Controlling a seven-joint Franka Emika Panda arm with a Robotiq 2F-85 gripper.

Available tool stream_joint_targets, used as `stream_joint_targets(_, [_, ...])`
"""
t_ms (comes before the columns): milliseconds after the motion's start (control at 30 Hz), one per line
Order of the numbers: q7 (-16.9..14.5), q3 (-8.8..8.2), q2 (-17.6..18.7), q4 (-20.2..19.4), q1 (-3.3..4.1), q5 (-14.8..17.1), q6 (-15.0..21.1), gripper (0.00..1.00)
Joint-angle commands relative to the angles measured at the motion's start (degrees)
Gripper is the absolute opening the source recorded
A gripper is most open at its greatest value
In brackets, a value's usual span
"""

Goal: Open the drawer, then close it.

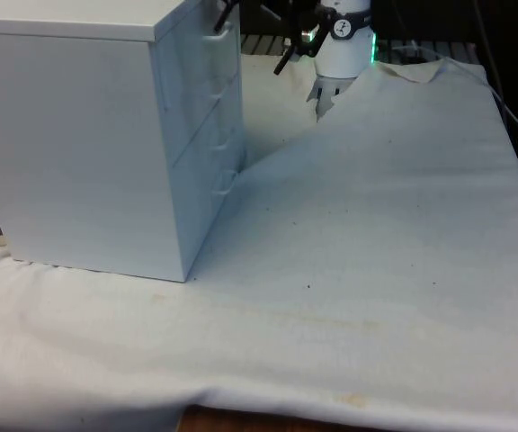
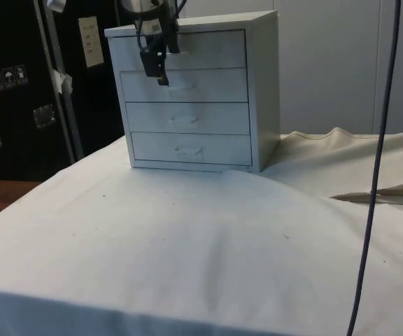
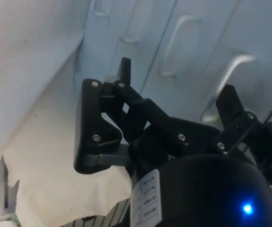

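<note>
The white, smooth-faced box-shaped chest of drawers (image 2: 194,91) stands upright at upper centre of the side view (four shut drawers, fronts facing that camera), with the gripper (image 2: 157,66), fingers spread, before the top drawer (image 2: 187,49).

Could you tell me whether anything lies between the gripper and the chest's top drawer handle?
Nothing does. In the wrist view the open gripper faces the handle across bare air; the side view puts it before the chest.
</note>
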Motion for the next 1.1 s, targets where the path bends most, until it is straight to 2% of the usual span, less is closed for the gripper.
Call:
stream_joint_targets(0, [0.5, -0.23, -0.1, -0.1, 0.11, -1.0, 0.6, 1.00])
stream_joint_targets(67, [0.3, 0.00, 0.2, 0.1, 0.00, -0.2, 0.1, 1.00])
stream_joint_targets(200, [1.4, -0.34, 0.2, 0.1, 0.11, -2.3, 0.5, 1.00])
stream_joint_targets(367, [1.7, -0.52, 0.2, 0.2, 0.00, -3.5, 0.1, 1.00])
stream_joint_targets(400, [1.5, -0.23, 0.3, 0.1, -0.06, -2.6, 0.0, 1.00])
stream_joint_targets(500, [1.6, -0.63, 0.2, 0.4, 0.06, -3.8, -0.2, 1.00])
stream_joint_targets(867, [1.4, -0.74, 0.9, 0.3, -0.29, -3.5, 0.3, 1.00])
stream_joint_targets(933, [1.4, -0.74, 1.0, 0.3, -0.29, -3.4, 0.3, 1.00])
stream_joint_targets(967, [1.5, -0.69, 0.9, 0.4, -0.06, -3.4, -0.1, 1.00])
stream_joint_targets(1067, [1.4, -0.74, 1.0, 0.5, -0.17, -3.4, 0.1, 1.00])
